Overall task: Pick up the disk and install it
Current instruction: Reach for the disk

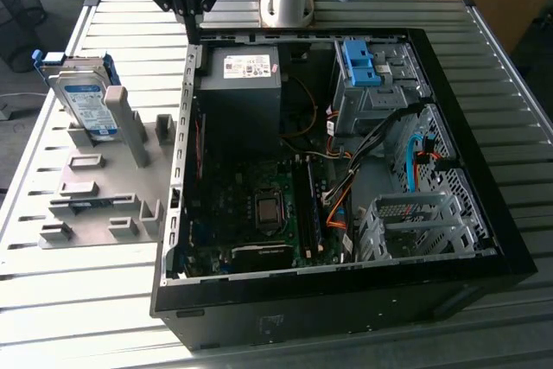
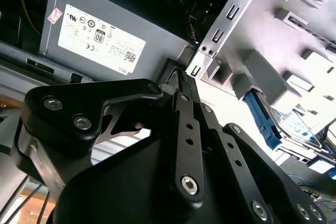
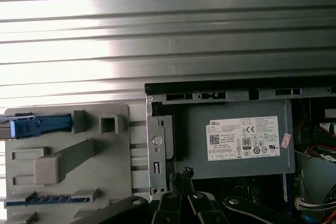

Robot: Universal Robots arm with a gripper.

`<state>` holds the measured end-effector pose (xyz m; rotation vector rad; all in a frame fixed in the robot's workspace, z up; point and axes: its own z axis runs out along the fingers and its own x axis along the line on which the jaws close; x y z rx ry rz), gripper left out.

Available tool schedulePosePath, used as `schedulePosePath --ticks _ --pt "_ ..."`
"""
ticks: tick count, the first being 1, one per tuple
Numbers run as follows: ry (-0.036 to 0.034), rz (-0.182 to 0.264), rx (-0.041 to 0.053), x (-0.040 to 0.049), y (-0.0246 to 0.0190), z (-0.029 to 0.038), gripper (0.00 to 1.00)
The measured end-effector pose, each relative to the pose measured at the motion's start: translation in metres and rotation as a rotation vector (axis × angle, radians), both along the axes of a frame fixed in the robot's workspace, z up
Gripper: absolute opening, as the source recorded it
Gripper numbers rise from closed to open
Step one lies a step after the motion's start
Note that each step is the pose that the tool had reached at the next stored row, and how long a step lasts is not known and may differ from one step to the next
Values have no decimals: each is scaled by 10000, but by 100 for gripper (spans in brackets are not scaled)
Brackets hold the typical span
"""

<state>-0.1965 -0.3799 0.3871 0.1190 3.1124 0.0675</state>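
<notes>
We judge nothing done yet: silver rectangular hard disk with blue rails (image 1: 86,105) stands in grey plastic rack (image 1: 95,205) beside open black computer case (image 1: 346,321). Black pincer (image 1: 191,28) closed, empty, above case's rack-side rim.

Open black computer case (image 1: 511,239) lies on slatted metal surface (image 1: 78,308), side panel off.
Inside, far corner toward the exterior view's left: dark grey power supply (image 1: 246,105) with white sticker.
Nearer the camera from it: circuit board (image 1: 233,205).
Blue plastic bracket (image 1: 359,62) sits in a metal cage (image 1: 376,105).
Orange and black cables (image 1: 339,200) run between board and cage.
Grey plastic rack (image 1: 95,205) lies just beside the case, on the exterior view's left.
</notes>
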Motion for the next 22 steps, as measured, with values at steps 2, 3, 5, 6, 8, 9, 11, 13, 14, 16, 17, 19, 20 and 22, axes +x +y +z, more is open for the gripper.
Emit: schedulePosePath --ticks 2,3,5,6,8,9,11,13,14,16,17,19,20,22 --pt "-1 0 1 -30 9 -4 11" --pt "0 -1 1 -45 13 -5 11" --pt "0 -1 1 -76 21 -8 11" --pt "0 -1 2 -94 27 -10 11" --pt "-1 0 2 -126 37 -13 11" --pt "0 0 2 -141 41 -14 11" --pt "0 0 2 -168 49 -17 11" --pt "0 -1 2 -196 59 -20 11" --pt "-1 -1 3 -209 64 -22 11" --pt "0 -1 2 -234 76 -24 11" --pt "0 -1 2 -246 81 -25 11" --pt "1 0 1 -267 93 -27 11" --pt "0 0 2 -278 102 -29 11" --pt "-1 -1 2 -298 116 -31 11"
